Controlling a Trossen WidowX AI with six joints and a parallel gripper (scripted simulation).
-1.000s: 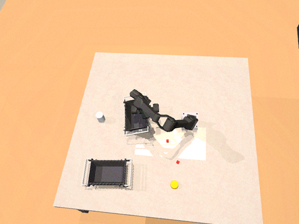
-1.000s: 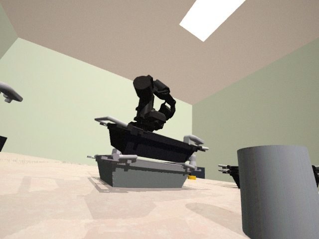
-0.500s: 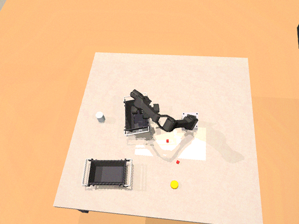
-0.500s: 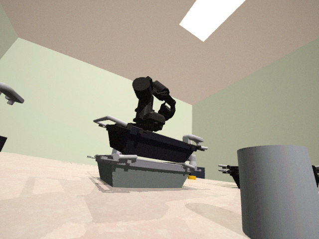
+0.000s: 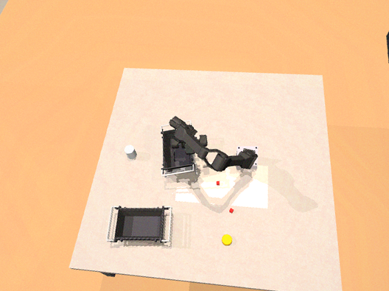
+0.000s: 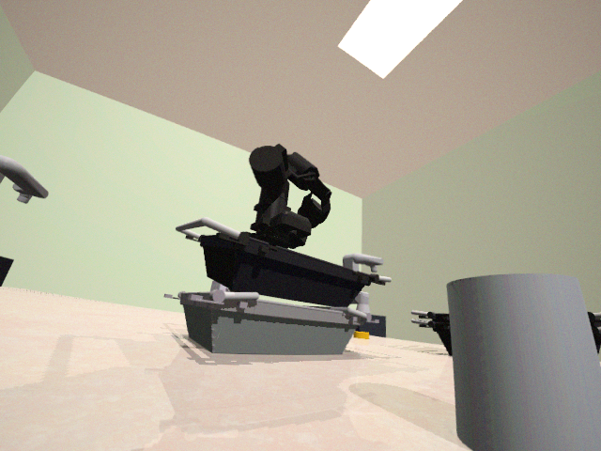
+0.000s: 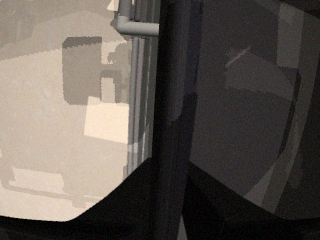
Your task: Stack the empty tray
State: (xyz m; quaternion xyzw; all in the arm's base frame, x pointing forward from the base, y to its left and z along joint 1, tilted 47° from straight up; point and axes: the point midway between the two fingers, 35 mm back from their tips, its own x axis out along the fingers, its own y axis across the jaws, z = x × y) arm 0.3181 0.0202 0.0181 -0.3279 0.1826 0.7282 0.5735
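The empty black tray point(image 5: 166, 148) point(image 6: 291, 276) point(image 7: 172, 100) is above the grey loaded tray point(image 6: 281, 334). My gripper point(image 7: 166, 166) is shut on the black tray's side wall. The loaded tray stands on the table, mostly hidden from above, and its blocks cannot be seen. In the exterior view its left bar point(image 6: 238, 295) and right bar point(image 6: 356, 314) appear at its top, close below the black tray's base. The black tray looks roughly level and is not down inside. Whether it touches both bars cannot be told.
Another black tray point(image 5: 138, 224) with its bars out stands at the front left of the table point(image 5: 265, 108). A grey cylinder point(image 5: 131, 152) point(image 6: 524, 359) stands left of the stack. Two red cubes point(image 5: 217, 183) point(image 5: 231, 210) and a yellow disc point(image 5: 227, 239) lie towards the front.
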